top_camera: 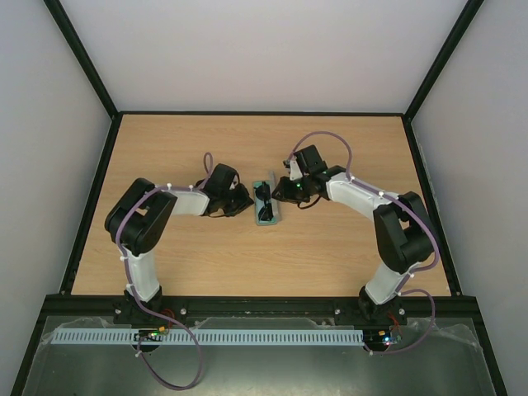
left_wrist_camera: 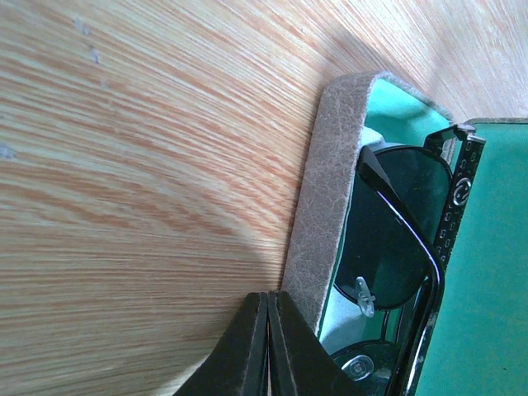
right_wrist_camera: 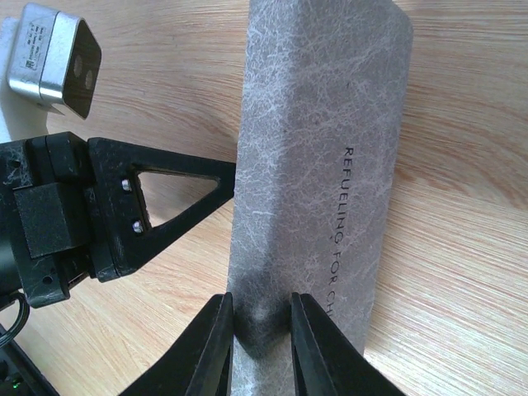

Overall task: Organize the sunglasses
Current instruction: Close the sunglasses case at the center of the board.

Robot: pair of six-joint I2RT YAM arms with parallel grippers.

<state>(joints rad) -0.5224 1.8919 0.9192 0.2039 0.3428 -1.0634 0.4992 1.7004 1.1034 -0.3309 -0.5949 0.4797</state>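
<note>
Grey, felt-like material marks the case [top_camera: 268,216] on the wooden table [top_camera: 165,148] in the top view. It sits squarely between the two grippers with the dark sunglasses [top_camera: 263,198] lying inside it. The left gripper [top_camera: 242,202] meets it from one side and the right gripper [top_camera: 286,193] from the other. In the left wrist view the jaws are pressed together with nothing between them, their tips against the outside of the case's wall. Just beyond that wall the glasses rest on the green lining [left_wrist_camera: 487,272], with one dark lens and a temple showing. In the right wrist view the jaws are narrowed onto the lid [right_wrist_camera: 322,124], pinching its near edge. The grey panel stretches away ahead of them, and the left gripper sits off to their left. By my reading the stowing is done; what remains is folding the lid down over the glasses and letting go.
</note>
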